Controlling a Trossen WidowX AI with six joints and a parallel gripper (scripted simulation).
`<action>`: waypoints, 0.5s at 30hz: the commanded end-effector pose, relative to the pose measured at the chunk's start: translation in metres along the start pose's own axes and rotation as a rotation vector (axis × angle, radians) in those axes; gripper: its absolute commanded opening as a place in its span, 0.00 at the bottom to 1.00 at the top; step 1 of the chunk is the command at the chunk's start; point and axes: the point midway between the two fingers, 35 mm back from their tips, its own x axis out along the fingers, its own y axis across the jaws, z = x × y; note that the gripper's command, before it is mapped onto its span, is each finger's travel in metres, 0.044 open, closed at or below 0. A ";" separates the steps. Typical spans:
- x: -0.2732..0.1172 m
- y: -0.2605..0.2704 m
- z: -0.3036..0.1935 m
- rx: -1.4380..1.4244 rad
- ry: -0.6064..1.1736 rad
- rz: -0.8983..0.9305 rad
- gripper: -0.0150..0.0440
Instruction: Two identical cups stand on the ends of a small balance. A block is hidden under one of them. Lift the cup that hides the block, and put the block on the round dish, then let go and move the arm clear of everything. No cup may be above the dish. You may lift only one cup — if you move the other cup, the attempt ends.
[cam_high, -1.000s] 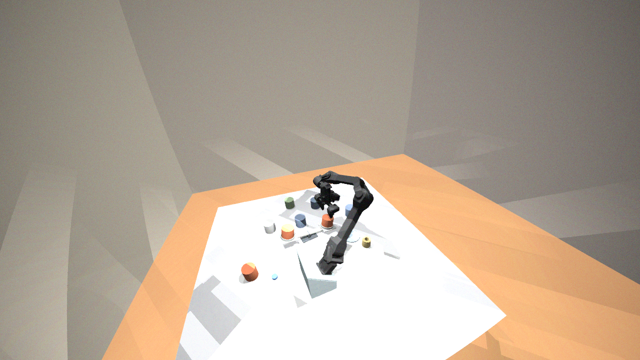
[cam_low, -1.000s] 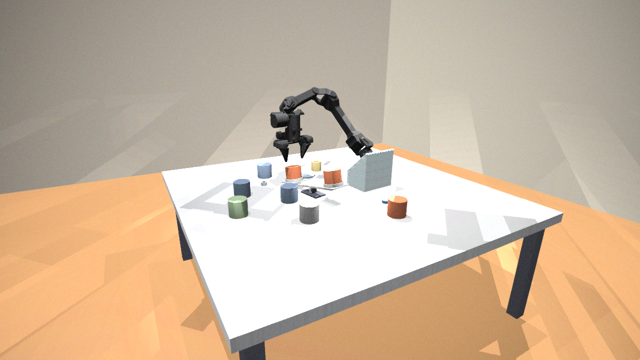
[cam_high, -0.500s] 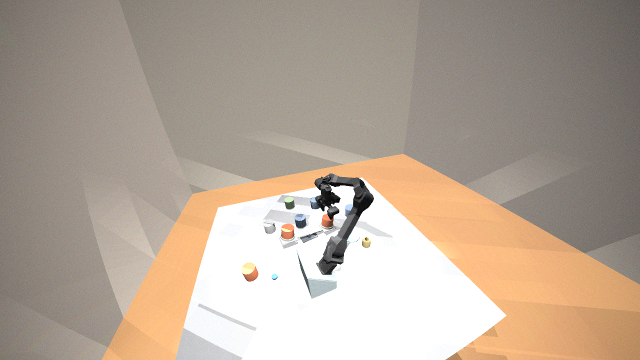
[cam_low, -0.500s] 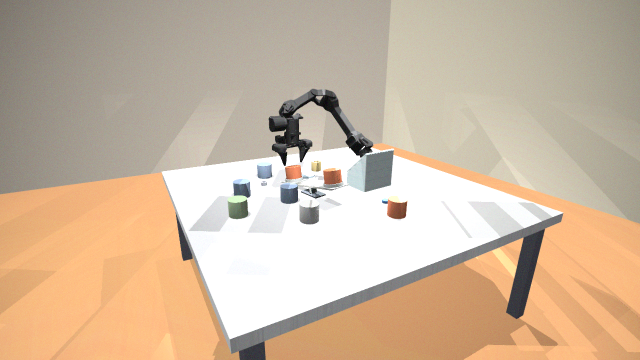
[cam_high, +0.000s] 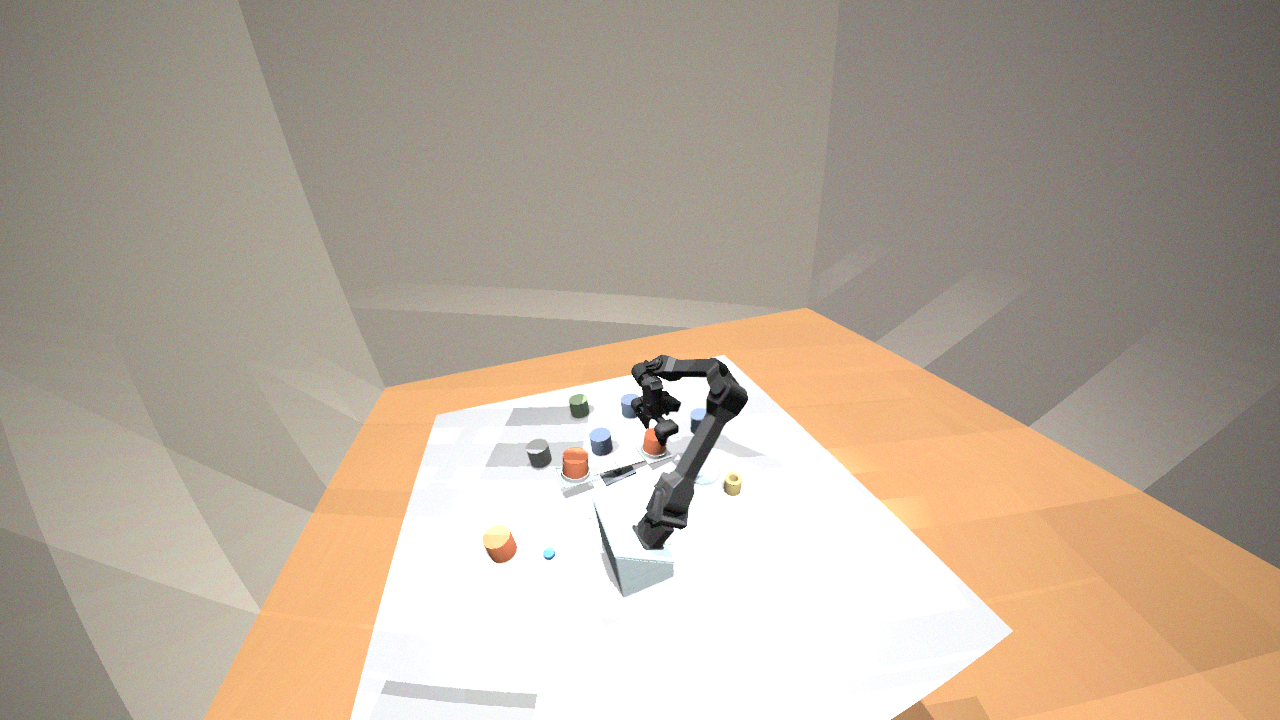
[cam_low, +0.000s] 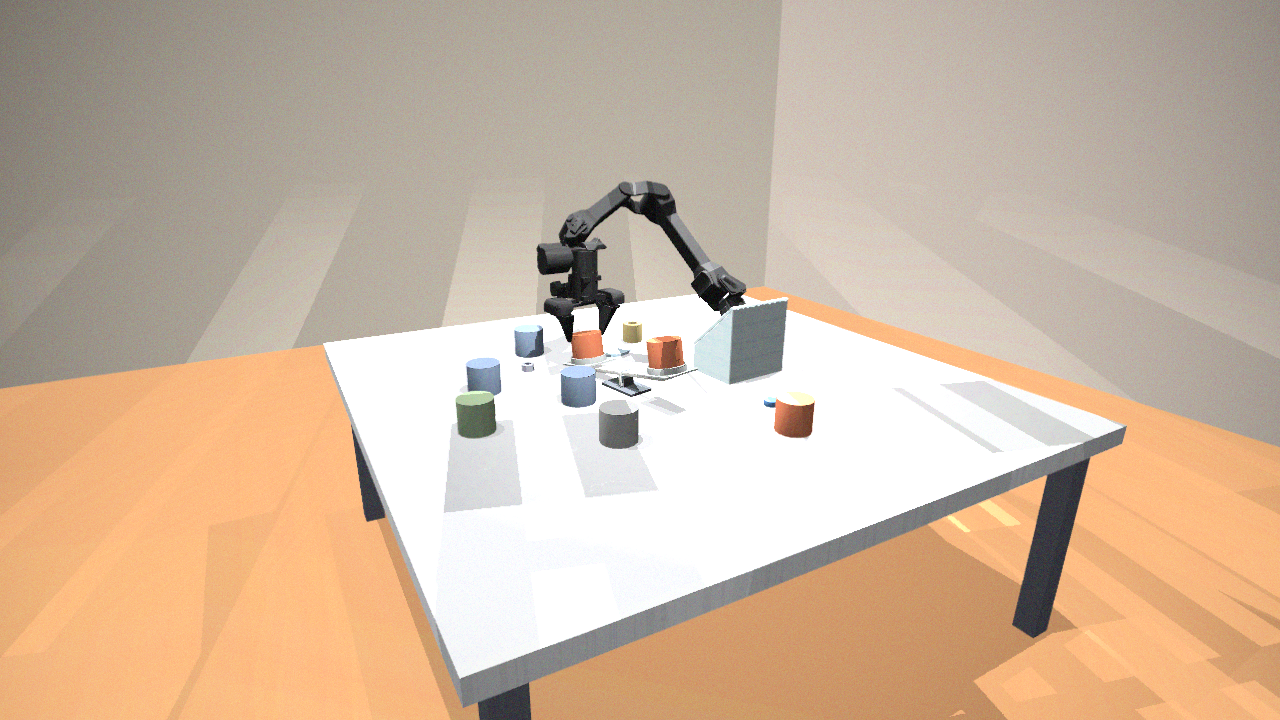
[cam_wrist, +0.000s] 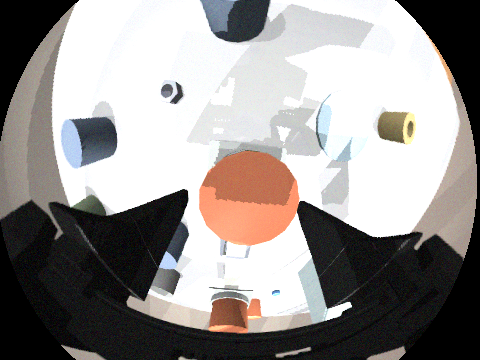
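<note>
Two identical orange cups stand on the ends of a small balance (cam_high: 617, 468) (cam_low: 620, 383). My gripper (cam_high: 656, 428) (cam_low: 588, 329) (cam_wrist: 244, 201) is open, with one finger on each side of the top of the far cup (cam_high: 652, 442) (cam_low: 587, 345) (cam_wrist: 248, 207), and it holds nothing. The other cup (cam_high: 574, 462) (cam_low: 664, 352) (cam_wrist: 227, 315) stands untouched on the near end. The pale blue round dish (cam_wrist: 339, 123) lies on the table beside the far cup, next to a yellow spool (cam_high: 732, 483) (cam_low: 631, 331) (cam_wrist: 396, 126). One block is in view.
Blue cylinders (cam_low: 578, 385) (cam_low: 483, 375) (cam_low: 529, 340), a green one (cam_low: 475, 414) and a grey one (cam_low: 617, 423) stand around the balance. A grey wedge block (cam_high: 637, 565) (cam_low: 742, 344) sits at the arm's base. An orange cylinder (cam_low: 793, 414) and a small blue disc (cam_low: 769, 402) lie farther off.
</note>
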 end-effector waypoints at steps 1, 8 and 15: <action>0.008 -0.001 -0.002 -0.010 0.004 -0.003 1.00; 0.019 -0.001 -0.002 -0.009 0.003 -0.003 1.00; 0.030 -0.002 -0.002 -0.009 0.002 -0.003 1.00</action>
